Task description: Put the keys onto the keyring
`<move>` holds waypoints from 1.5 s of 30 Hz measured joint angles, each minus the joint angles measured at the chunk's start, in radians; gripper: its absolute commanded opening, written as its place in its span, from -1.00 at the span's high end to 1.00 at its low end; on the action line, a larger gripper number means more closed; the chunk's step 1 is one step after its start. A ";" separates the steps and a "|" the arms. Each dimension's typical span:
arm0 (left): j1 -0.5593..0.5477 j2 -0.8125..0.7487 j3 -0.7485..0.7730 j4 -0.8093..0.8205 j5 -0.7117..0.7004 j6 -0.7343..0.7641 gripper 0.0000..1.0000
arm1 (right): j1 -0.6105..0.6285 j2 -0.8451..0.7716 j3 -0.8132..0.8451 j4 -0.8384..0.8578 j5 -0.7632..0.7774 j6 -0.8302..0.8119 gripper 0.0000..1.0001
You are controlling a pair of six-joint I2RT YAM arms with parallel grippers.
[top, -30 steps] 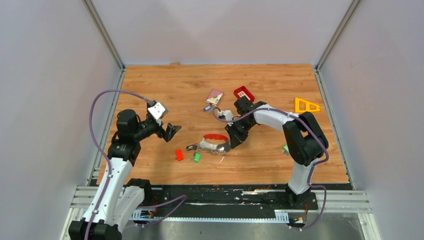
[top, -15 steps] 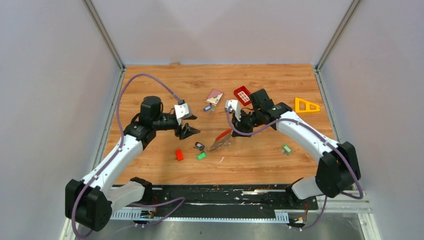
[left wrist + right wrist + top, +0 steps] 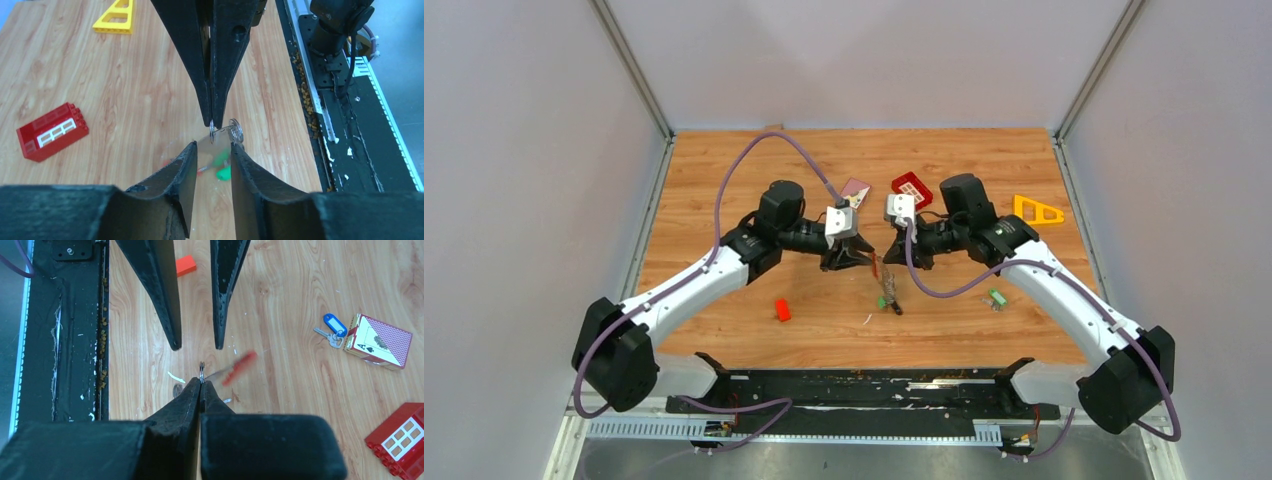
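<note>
The small metal keyring with dark grey strap fob and glossy red piece is hanging clear of the wooden table, centre of the top view, between both grippers. It is judged light, the thin wire hard and slippery, the fob floppy. It is best taken on the ring wire itself, not the blurred fob. A green-headed silver key seems to be dangling under it. The right gripper is pinching the ring wire, tips clamped together. The left gripper is facing it, fingers narrowly parted, gripping nothing. A blue-headed silver key is lying at the right of the right wrist view, beside a playing-card box.
</note>
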 measured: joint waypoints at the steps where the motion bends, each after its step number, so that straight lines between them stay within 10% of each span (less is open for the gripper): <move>1: -0.005 0.005 0.000 0.012 0.002 -0.006 0.28 | 0.000 -0.005 -0.001 0.002 -0.003 0.000 1.00; 29: -0.054 0.089 0.000 0.092 -0.004 -0.066 1.00 | 0.002 -0.014 -0.039 0.024 -0.002 0.001 1.00; 34: -0.054 0.089 -0.001 0.098 -0.006 -0.068 1.00 | 0.002 -0.017 -0.042 0.027 0.002 0.008 0.59; 45: -0.006 0.046 -0.299 0.716 -0.002 -0.497 1.00 | -0.063 -0.180 -0.158 0.209 -0.035 0.111 0.30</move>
